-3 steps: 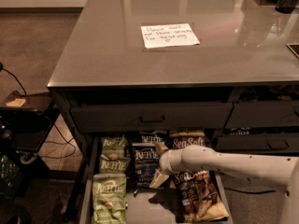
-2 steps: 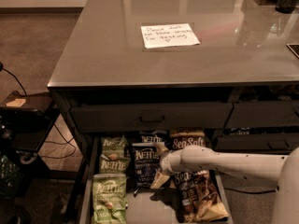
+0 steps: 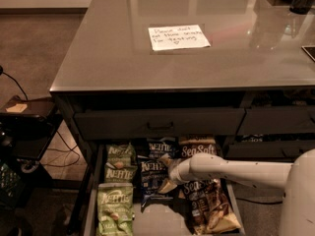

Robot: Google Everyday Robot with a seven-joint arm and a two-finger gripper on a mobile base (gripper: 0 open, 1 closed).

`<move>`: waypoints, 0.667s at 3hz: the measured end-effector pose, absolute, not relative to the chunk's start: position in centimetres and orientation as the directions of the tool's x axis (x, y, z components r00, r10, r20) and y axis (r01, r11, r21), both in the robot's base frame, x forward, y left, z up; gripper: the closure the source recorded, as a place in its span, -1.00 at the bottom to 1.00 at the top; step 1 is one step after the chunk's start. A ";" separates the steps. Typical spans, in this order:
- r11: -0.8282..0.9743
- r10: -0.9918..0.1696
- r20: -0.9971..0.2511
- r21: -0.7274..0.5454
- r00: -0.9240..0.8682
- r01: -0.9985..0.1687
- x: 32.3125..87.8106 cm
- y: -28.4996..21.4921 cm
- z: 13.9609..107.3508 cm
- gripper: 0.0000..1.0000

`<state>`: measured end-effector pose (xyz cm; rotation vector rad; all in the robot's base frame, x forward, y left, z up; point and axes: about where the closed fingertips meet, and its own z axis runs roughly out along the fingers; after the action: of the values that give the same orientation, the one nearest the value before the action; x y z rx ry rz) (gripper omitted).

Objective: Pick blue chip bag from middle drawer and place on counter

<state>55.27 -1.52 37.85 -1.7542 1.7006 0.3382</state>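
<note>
You see the counter (image 3: 98, 58) first. It is big, flat and shiny grey, with a dark edge. The robot's arm (image 3: 236, 170) is a smooth white tube that comes in from the right, low down. Under the counter, the middle drawer (image 3: 157, 222) is pulled out. It is wide and shallow, made of dark metal, with a paler floor. Above it sits a closed drawer (image 3: 160, 124) with a small bar handle.

Crinkly snack bags lie flat in the open drawer. Green bags (image 3: 114, 208) are on the left and tan-and-brown bags (image 3: 209, 208) are on the right. The blue chip bag (image 3: 150, 178) lies between them, dark with white letters. Another blue bag (image 3: 160, 146) lies behind it.

A white paper note (image 3: 178, 37) with handwriting lies on the counter.

The gripper (image 3: 166, 173) is down in the drawer, at the right edge of the blue chip bag. Its two tan fingers (image 3: 166, 186) are spread apart and are not squeezing anything.
</note>
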 end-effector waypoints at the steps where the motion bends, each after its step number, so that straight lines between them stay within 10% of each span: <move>1: 0.066 -0.787 -0.605 -0.277 0.121 -0.959 55.3 -1.5 37.9 0.30; 2: 0.067 -0.780 -0.613 -0.286 0.129 -0.956 54.6 -1.5 38.5 0.77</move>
<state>54.57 -1.53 38.49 -1.7461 1.6856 0.3382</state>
